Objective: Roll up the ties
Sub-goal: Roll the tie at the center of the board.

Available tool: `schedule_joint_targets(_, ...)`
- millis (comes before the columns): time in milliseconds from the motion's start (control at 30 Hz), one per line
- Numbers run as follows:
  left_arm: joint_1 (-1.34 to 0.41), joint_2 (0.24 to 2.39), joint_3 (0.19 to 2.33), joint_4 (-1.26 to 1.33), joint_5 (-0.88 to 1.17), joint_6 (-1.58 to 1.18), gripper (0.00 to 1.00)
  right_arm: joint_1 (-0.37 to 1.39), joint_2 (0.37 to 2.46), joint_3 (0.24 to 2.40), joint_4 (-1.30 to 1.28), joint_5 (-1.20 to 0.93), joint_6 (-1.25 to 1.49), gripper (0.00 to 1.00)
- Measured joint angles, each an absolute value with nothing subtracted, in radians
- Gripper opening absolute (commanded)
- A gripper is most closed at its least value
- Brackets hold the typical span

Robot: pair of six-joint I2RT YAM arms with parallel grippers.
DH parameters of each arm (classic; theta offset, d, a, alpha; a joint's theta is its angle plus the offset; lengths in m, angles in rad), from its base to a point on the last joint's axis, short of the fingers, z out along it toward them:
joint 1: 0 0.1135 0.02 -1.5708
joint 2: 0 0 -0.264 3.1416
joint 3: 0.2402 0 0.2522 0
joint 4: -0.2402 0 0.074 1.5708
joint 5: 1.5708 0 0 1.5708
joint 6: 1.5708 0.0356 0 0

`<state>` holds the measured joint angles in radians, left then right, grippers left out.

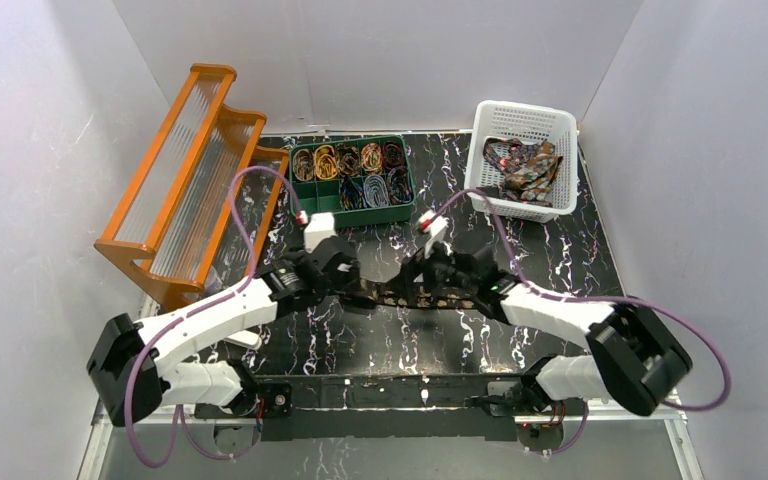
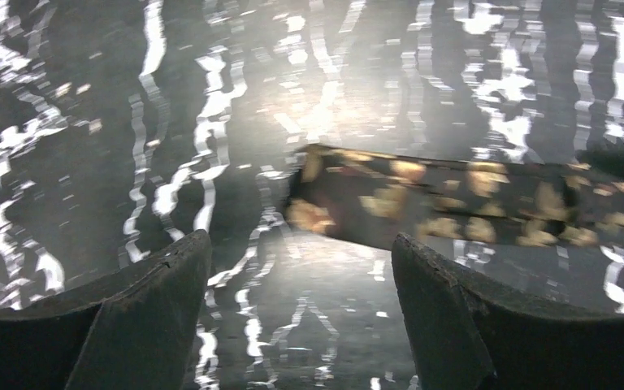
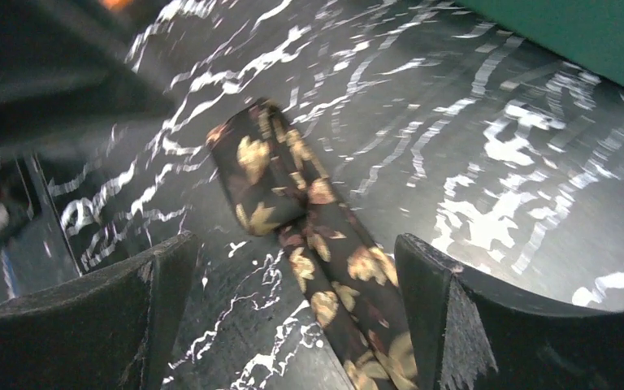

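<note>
Top external view: the black, white-veined marble table [image 1: 580, 250] spreads wide, and mid-table the dark brown fabric necktie with tan leaf print [image 1: 412, 292] lies flat, stretched between both arms. Over it, the right gripper [image 3: 294, 239] stands wide open, the strip running on the table between its fingers, unclamped. And the left gripper [image 2: 301, 238], jaws parted, empty, has the necktie's end lying just beyond its fingertips.

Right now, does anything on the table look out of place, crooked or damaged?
Nothing looks spilled or damaged. Only one tie stands out: it lies unrolled on the table between the open left gripper and right gripper, held by neither, and its end by the left gripper looks folded back on itself.
</note>
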<state>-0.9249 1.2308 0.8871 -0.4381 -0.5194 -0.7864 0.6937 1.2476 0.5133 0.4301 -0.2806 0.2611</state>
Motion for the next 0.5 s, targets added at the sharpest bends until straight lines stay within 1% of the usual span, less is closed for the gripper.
schedule_joint_targets(100, -0.847, 1.163, 0.803, -0.461, -0.502, -0.786, 0.84, 0.786, 1.342, 0.522, 0.492, -0.294, 0.105, 0.99)
schedule_joint_targets(200, -0.801, 1.106, 0.767, -0.484, -0.482, -0.782, 0.87, 0.850, 1.454, 0.567, 0.517, -0.319, -0.034, 0.99)
schedule_joint_targets(333, -0.764, 1.063, 0.751, -0.485, -0.461, -0.778, 0.89, 0.899, 1.571, 0.644, 0.553, -0.323, -0.166, 0.99)
schedule_joint_targets(500, -0.748, 1.026, 0.709, -0.489, -0.440, -0.777, 0.90, 0.920, 1.658, 0.702, 0.573, -0.333, -0.251, 0.99)
